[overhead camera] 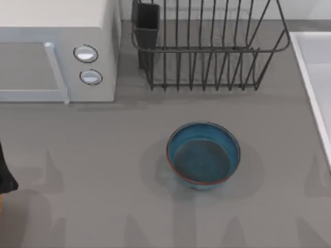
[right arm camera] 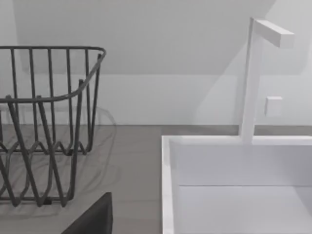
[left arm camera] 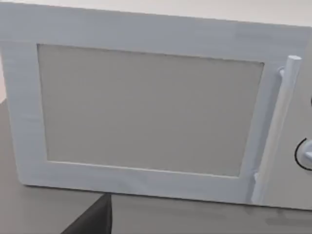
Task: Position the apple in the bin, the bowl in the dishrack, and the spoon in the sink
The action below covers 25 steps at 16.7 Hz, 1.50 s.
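Observation:
The blue bowl (overhead camera: 203, 157) with its reddish-brown rim stands upright on the grey table, slightly right of the middle, with nothing in it. Behind it at the back stands the black wire dishrack (overhead camera: 207, 50) (right arm camera: 48, 48), its dark cutlery cup (overhead camera: 147, 23) at the left corner. The white sink (overhead camera: 306, 77) (right arm camera: 168, 185) runs along the right edge. Apple, spoon and bin are out of view. My left arm (overhead camera: 5, 175) sits parked at the far left edge; a dark part of my left gripper (left arm camera: 92, 220) faces the microwave. A dark part of my right gripper (right arm camera: 92, 219) hangs near the sink's corner.
A white microwave (overhead camera: 57, 31) (left arm camera: 146, 112) with two round knobs (overhead camera: 86, 53) and a bar handle fills the back left. A white faucet (right arm camera: 251, 78) rises behind the sink. Open table lies all around the bowl.

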Tool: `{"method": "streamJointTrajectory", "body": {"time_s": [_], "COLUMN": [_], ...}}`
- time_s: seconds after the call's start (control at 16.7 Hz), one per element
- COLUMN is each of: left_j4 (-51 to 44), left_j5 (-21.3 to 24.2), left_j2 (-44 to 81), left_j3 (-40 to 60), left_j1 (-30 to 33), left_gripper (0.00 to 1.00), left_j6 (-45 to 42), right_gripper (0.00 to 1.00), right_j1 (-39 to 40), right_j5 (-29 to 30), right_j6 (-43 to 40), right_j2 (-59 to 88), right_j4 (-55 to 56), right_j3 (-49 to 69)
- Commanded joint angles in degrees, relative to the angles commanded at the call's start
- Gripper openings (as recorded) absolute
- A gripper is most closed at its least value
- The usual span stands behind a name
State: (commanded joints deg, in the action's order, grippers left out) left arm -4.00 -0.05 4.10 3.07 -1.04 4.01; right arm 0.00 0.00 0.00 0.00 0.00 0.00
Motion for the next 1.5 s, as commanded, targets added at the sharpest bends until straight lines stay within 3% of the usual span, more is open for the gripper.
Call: {"method": "streamJointTrajectory", "body": {"time_s": [0.18,0.78,1.08,1.5], "left_j4": [3.9,4.0,4.0,4.0], "left_j5": [0.1,0.1,0.1,0.1], "left_j2": [-4.0,-4.1,-4.1,-4.1], "left_j3": [-3.0,-3.1,-3.1,-3.1], "left_j1": [1.0,1.0,1.0,1.0], "left_gripper": [1.0,1.0,1.0,1.0], "left_j6": [-3.9,-4.0,-4.0,-4.0], "right_gripper": [1.0,1.0,1.0,1.0], "right_j1": [0.0,0.8,4.3,13.0], "right_j5": [0.0,0.5,0.9,0.2], "right_j6": [0.0,3.9,14.1,28.0], "right_j2": [0.0,5.9,26.9,71.5], "right_j4": [0.0,-4.1,-17.3,-43.9], "right_j3": [0.0,5.2,20.1,47.3]}}
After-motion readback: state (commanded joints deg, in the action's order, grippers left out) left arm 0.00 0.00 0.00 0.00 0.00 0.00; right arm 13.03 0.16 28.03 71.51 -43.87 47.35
